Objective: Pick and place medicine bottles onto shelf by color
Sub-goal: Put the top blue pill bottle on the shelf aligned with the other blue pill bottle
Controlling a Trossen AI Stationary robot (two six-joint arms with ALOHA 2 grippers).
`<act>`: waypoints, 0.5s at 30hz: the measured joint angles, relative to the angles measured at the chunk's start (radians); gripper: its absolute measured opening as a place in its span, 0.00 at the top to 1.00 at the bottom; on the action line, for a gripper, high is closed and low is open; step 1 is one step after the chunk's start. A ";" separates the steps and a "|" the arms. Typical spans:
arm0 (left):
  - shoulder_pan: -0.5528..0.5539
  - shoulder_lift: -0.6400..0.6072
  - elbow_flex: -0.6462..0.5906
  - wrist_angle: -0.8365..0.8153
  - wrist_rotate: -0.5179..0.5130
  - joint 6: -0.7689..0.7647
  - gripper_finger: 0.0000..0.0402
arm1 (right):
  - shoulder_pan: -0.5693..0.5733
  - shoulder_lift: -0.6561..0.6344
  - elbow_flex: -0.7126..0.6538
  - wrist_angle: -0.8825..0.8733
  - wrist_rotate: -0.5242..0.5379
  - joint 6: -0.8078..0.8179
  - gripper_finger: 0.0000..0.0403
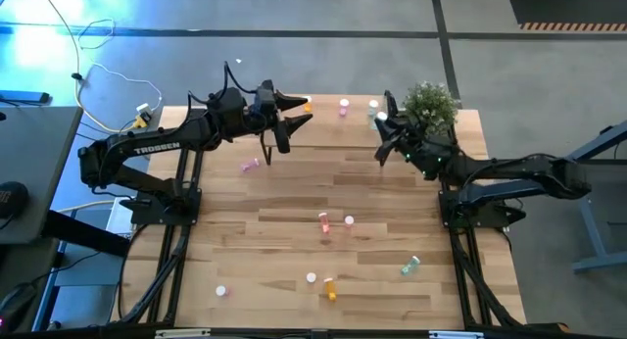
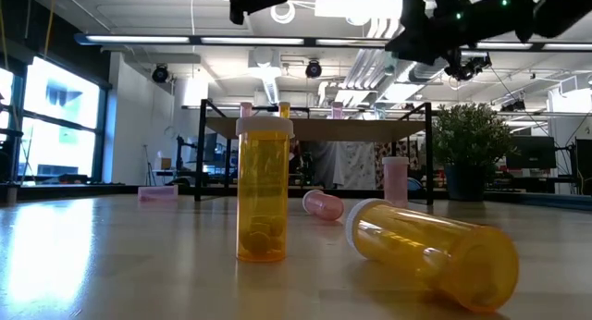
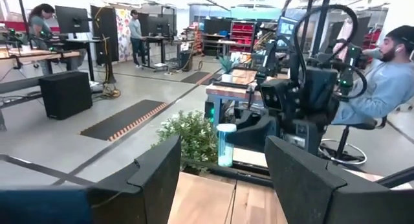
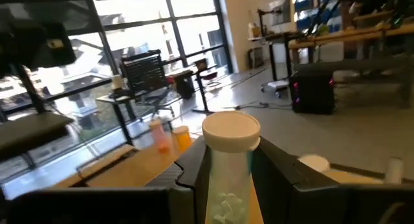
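Note:
My right gripper (image 1: pixel 382 133) is shut on a pale teal medicine bottle (image 4: pixel 229 179) with a white cap, high over the table's far right, next to the shelf (image 1: pixel 328 112). The bottle also shows in the left wrist view (image 3: pixel 226 146). My left gripper (image 1: pixel 294 121) is open and empty, over the shelf's left part. A pink bottle (image 4: pixel 158 134) and an orange bottle (image 4: pixel 182 137) stand upright on the shelf board. Other bottles stand or lie on the table, among them an upright orange one (image 2: pixel 262 195) and an orange one on its side (image 2: pixel 435 253). My right gripper pinches the teal bottle's body (image 4: pixel 228 166), just below the white cap, between its two fingers (image 4: pixel 194 169), one on each side. The fingers come about level from the table's right side. The bottle stands upright, cap up, lifted clear of table and shelf.
A potted green plant (image 1: pixel 431 106) stands at the far right corner, close behind my right arm. Loose bottles lie on the table: a pink one (image 1: pixel 250 166) on the left, a pair at the middle (image 1: pixel 335 221), a teal one (image 1: pixel 409 266) and an orange one (image 1: pixel 330 289) nearer.

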 joint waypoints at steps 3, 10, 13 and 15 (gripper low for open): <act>0.000 0.000 0.000 -0.005 0.010 0.008 0.46 | 0.018 0.033 -0.025 0.032 0.043 -0.010 0.79; 0.000 0.000 0.000 -0.005 0.017 0.049 0.46 | 0.010 0.157 -0.025 0.061 0.119 -0.055 0.79; 0.000 0.000 0.000 -0.005 0.017 0.050 0.46 | -0.003 0.208 -0.025 0.090 0.145 -0.052 0.79; 0.000 0.000 0.000 -0.005 0.017 0.050 0.46 | -0.011 0.237 -0.025 0.121 0.145 -0.063 0.79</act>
